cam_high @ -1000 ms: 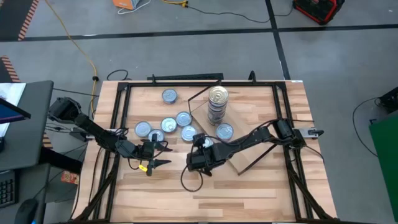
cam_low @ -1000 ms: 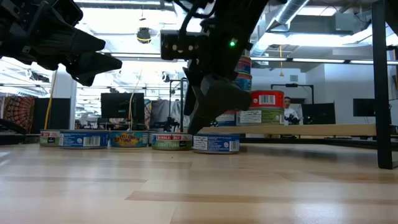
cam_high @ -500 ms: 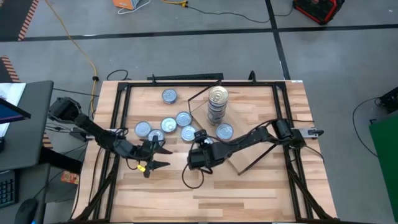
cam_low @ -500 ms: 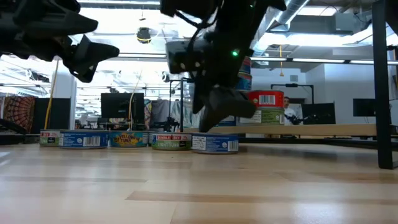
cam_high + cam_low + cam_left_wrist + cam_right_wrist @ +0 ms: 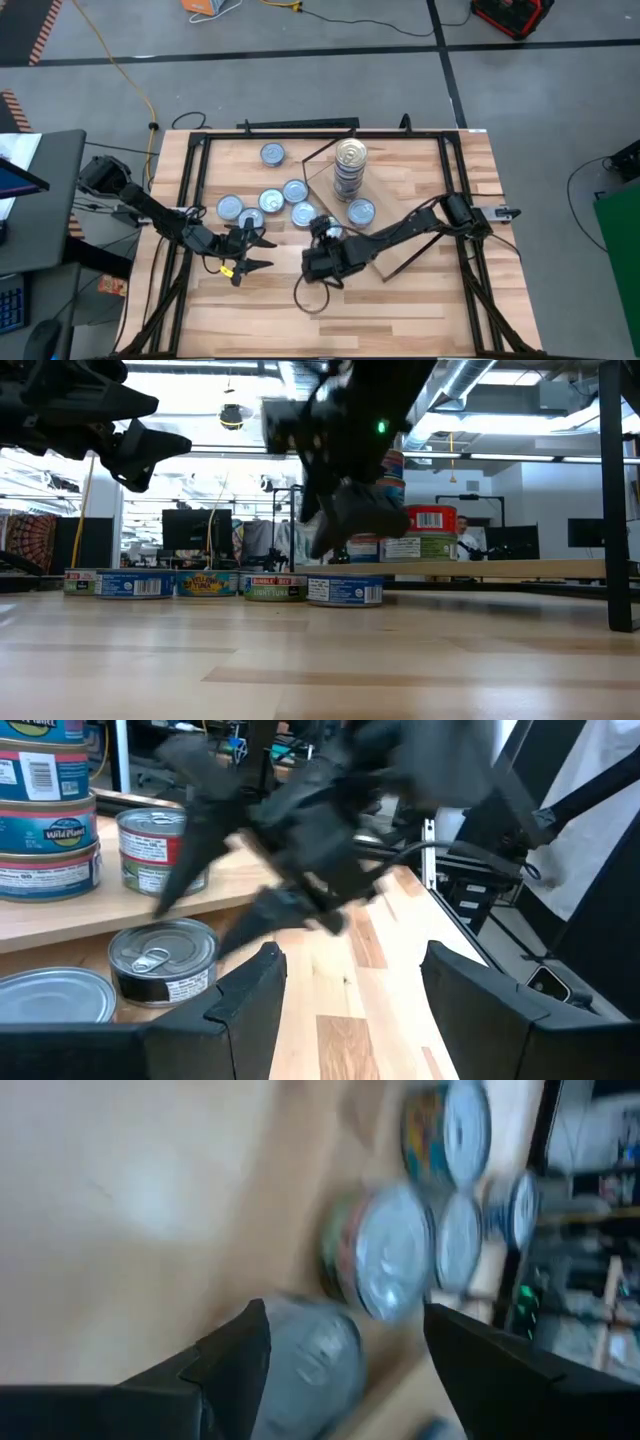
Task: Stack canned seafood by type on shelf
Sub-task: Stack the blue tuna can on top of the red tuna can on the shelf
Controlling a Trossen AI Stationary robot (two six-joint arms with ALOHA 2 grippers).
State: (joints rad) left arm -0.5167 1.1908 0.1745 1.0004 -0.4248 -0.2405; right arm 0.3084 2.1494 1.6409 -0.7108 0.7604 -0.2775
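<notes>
Right gripper (image 5: 322,240) hovers over the plank table (image 5: 420,300) just beside the shelf's near-left corner, fingers spread, nothing in them; a flat silver-lidded tin (image 5: 345,591) sits below it. Left gripper (image 5: 255,245) hangs spread and empty near the loose flat silver-lidded tins (image 5: 262,200). The light-wood board shelf with thin dark frame (image 5: 400,190) carries a tall tin stack (image 5: 350,168) and a short stack (image 5: 361,212).

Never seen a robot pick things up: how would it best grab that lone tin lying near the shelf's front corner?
Probably from straight above, fingers straddling the round side wall of the tin. It lies flat, lid up, beside the shelf, and the right gripper hovers nearby, open.
</notes>
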